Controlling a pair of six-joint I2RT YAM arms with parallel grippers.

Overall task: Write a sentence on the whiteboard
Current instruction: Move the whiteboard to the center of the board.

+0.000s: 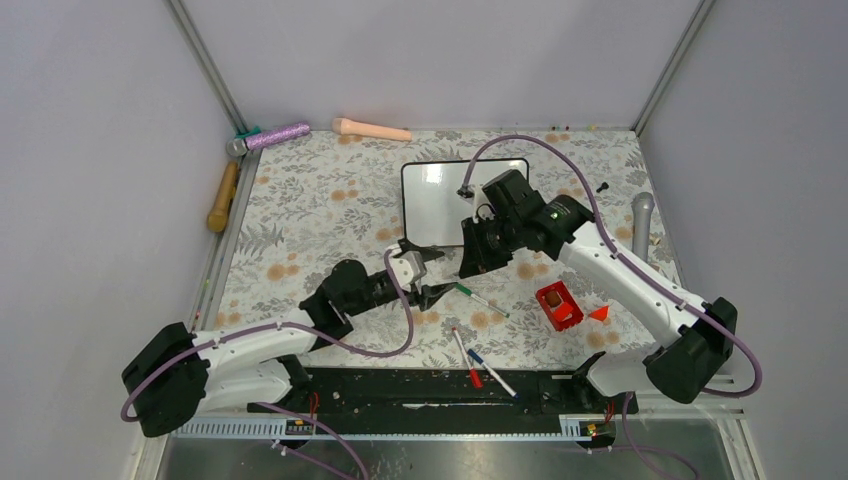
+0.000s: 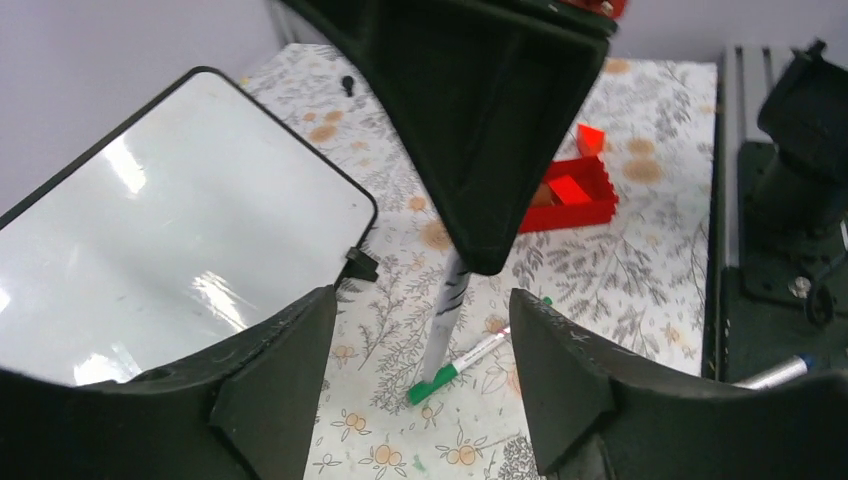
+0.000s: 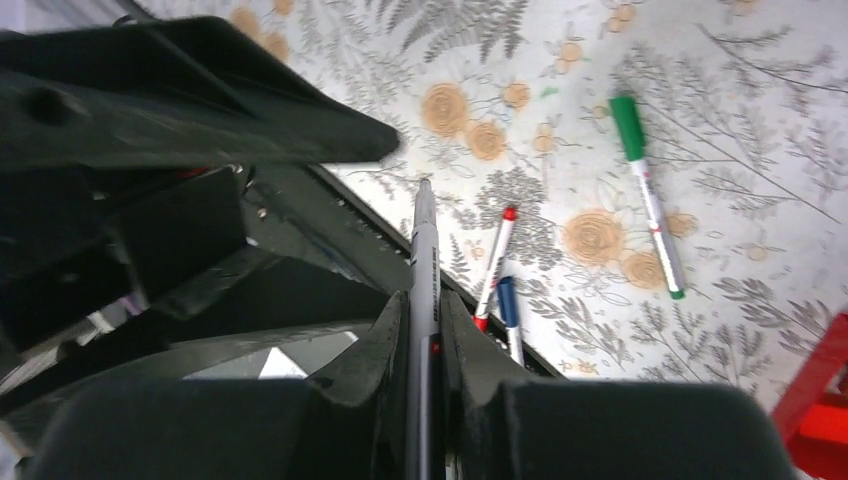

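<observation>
The whiteboard (image 1: 445, 195) lies flat at the back middle of the table, glossy white in a thin black frame. In the left wrist view the whiteboard (image 2: 170, 240) is blank, and no sentence shows on it. My right gripper (image 1: 467, 268) hovers just in front of the board. It is shut on a white marker (image 3: 424, 250) whose tip points down at the table. In the right wrist view the right gripper (image 3: 424, 318) pinches the barrel. My left gripper (image 1: 432, 272) stands open right beside it. The left gripper (image 2: 415, 390) holds nothing, and the hanging marker (image 2: 448, 310) is beyond its fingers.
A green-capped marker (image 1: 482, 300) lies on the flowered cloth under the grippers. A red marker (image 1: 465, 355) and a blue one (image 1: 492, 372) lie near the front rail. A red box (image 1: 558, 305) sits to the right. Rolling-pin-like toys (image 1: 370, 128) lie along the back and left edges.
</observation>
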